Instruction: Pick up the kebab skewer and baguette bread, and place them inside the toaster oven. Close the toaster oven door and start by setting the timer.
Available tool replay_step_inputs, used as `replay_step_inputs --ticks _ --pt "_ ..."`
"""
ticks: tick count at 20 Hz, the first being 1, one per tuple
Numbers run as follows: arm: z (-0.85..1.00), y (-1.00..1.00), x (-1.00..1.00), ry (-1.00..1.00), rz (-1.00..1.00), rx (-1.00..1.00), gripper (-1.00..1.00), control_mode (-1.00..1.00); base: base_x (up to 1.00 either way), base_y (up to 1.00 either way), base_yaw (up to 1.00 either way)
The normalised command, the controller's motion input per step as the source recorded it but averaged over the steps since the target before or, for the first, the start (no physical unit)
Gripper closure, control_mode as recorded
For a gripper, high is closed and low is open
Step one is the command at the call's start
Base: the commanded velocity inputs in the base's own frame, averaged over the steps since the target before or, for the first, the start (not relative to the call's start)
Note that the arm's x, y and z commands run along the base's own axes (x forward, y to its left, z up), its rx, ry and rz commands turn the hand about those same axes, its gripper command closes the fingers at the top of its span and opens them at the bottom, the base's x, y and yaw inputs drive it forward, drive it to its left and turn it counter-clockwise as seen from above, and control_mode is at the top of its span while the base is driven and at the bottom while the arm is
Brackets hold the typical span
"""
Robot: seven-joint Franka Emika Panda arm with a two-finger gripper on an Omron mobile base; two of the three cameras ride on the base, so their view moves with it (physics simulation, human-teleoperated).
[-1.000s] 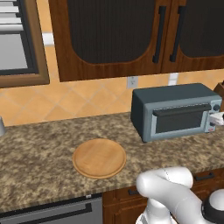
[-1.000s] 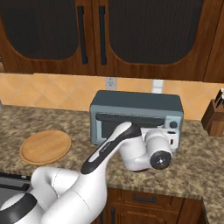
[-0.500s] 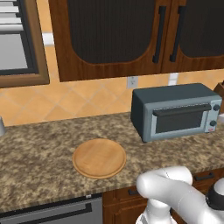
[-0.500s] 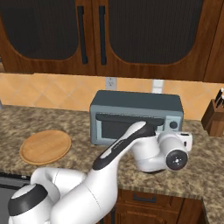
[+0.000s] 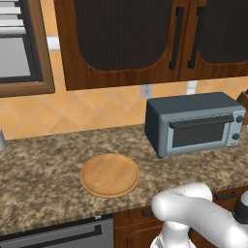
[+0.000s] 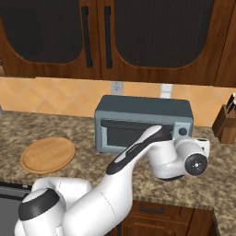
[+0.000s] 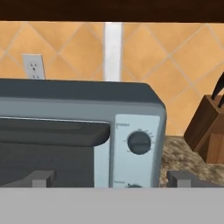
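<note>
- Toaster oven (image 5: 193, 123): one blue-grey box stands on the granite worktop (image 5: 43, 164), toward its back edge and right part, against the tiled wall.
- Toaster oven door (image 5: 198, 133): one dark glass panel, shut flush with the box front, with one dark bar handle (image 5: 201, 121) along its top edge.
- Knobs: the left base view shows two round dark ones on the strip right of the door, one above the other; the hand view shows the upper knob (image 7: 139, 142) in full and the top of a second one at the lower edge.
- Gripper (image 7: 107, 178): its jaws are spread wide and grasp nothing; the two finger tips (image 7: 41, 178) rise at the bottom of the hand view, one before the door glass and one before the worktop just right of the oven, with the knob strip between them.
- Arm: in the right base view the white wrist (image 6: 191, 159) hangs in front of the oven's right end, near the knob strip; whether it touches cannot be told.
- Cutting board (image 5: 110, 175): one round wooden disc lies flat on the worktop, left of the oven and nearer the front edge, well apart from it.
- Knife block (image 6: 226, 123): one brown wooden block stands near the worktop's back edge, right of the oven.
- Wall outlet: one white plate, above the oven's left part.
- Upper cabinets (image 6: 138, 37): dark wood doors with dark bar handles hang above.
</note>
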Motion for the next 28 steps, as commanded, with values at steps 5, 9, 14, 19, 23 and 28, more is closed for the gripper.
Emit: replay_step_inputs --ticks 5,9,14,19,23,28 --pt "-0.03 -0.02 0.01 0.0 -0.04 0.01 -1.0 -1.0 0.0 0.0 0.0" --pt "-0.03 0.0 0.01 0.0 -0.06 0.01 -1.0 -1.0 0.0 0.0 0.0" --pt "-0.25 0.0 0.09 0.0 -0.02 0.0 -1.0 -1.0 0.0 0.0 0.0" --pt "-0.39 0.0 0.1 0.0 0.0 0.0 -1.0 -1.0 0.0 0.0 0.0" --pt "-0.44 -0.05 0.03 0.0 0.0 0.0 -1.0 -1.0 0.0 0.0 0.0" --pt "-0.37 -0.11 0.0 0.02 0.0 0.0 -1.0 -1.0 0.0 0.0 0.0"
